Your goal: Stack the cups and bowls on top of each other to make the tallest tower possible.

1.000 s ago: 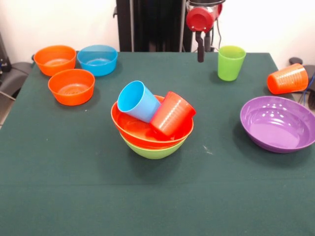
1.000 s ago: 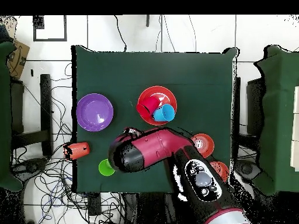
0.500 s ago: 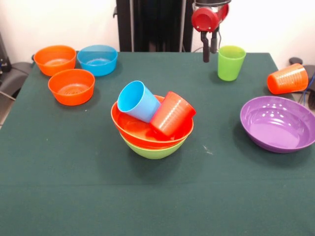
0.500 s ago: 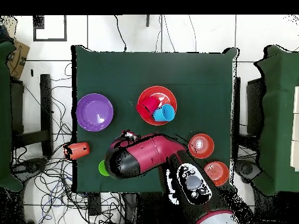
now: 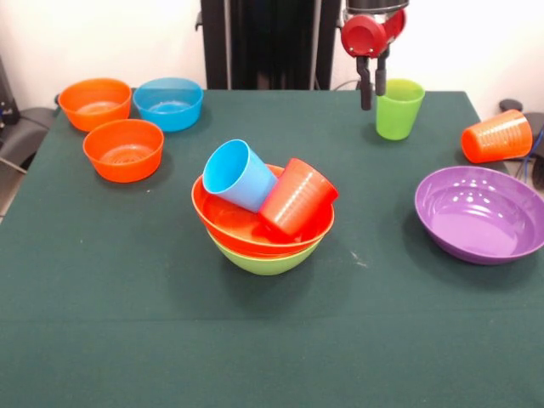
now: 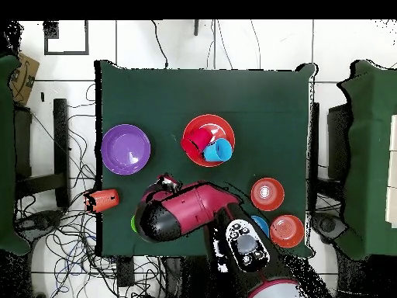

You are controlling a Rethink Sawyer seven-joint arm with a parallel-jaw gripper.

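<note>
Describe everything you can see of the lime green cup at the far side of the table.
The lime green cup is a tapered tumbler of glossy plastic, wider at the open rim than at the base. It stands upright, mouth up, on the green table cloth near the far edge, apart from the other cups and bowls. The gripper hangs just beside it, at rim height, not holding it. In the overhead view the arm hides nearly all of it.

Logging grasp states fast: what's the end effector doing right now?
End effector: open, holding nothing, hanging just left of the lime green cup in the front view.
</note>
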